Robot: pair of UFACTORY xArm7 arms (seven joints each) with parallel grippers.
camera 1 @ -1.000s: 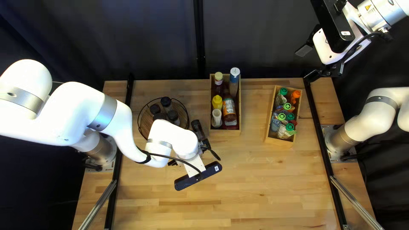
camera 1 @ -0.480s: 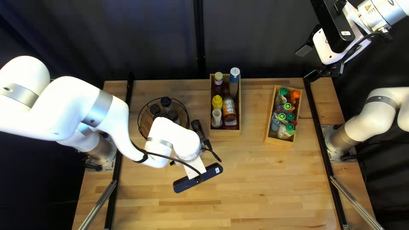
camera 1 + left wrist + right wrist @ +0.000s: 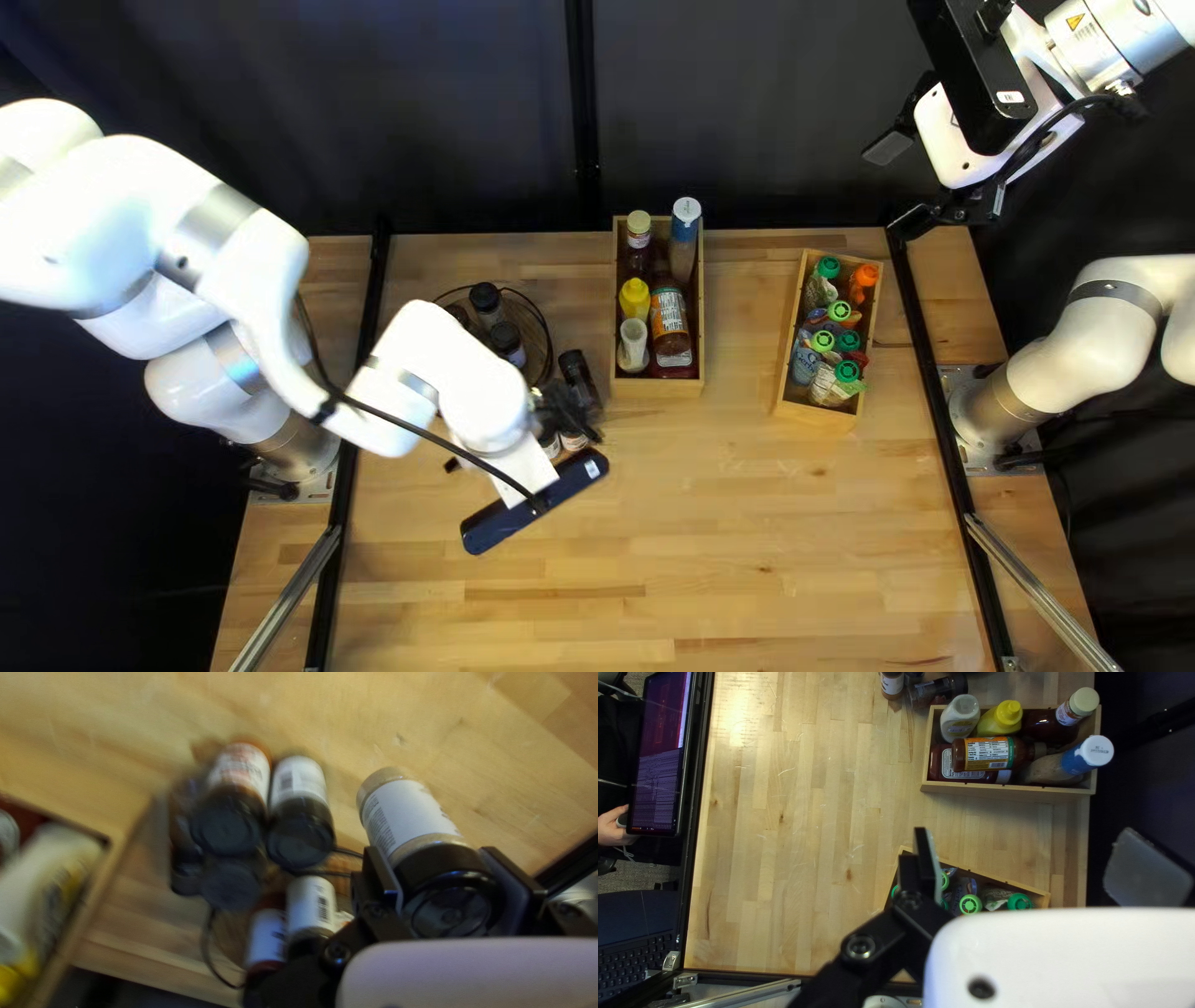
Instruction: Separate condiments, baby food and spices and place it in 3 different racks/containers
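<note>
In the top left view my left gripper (image 3: pixel 520 478) is mostly hidden under its wrist. The left wrist view shows this gripper (image 3: pixel 445 880) shut on a white-labelled spice jar (image 3: pixel 408 818) by its black lid. Beside it, spice jars (image 3: pixel 299 790) are grouped near the round wire rack (image 3: pixel 538 361), which holds dark-lidded jars (image 3: pixel 486 299). Condiment bottles fill one wooden box (image 3: pixel 660 388); baby food pouches with coloured caps fill another box (image 3: pixel 815 415). High at the right, my right gripper (image 3: pixel 899 187) is open and empty; in its wrist view the gripper (image 3: pixel 1033 858) shows widely parted fingers.
A dark jar (image 3: pixel 579 371) lies between the rack and condiment box. Black rails (image 3: pixel 940 386) run along both table sides. Past the near edge, the right wrist view shows a person's hand (image 3: pixel 613 826), a monitor (image 3: pixel 660 753) and a keyboard (image 3: pixel 638 952).
My left arm has swung leftward, its wrist and camera bar shifting left and slightly back. Jars beside the rack have come into view from under the arm. My right arm stays still.
</note>
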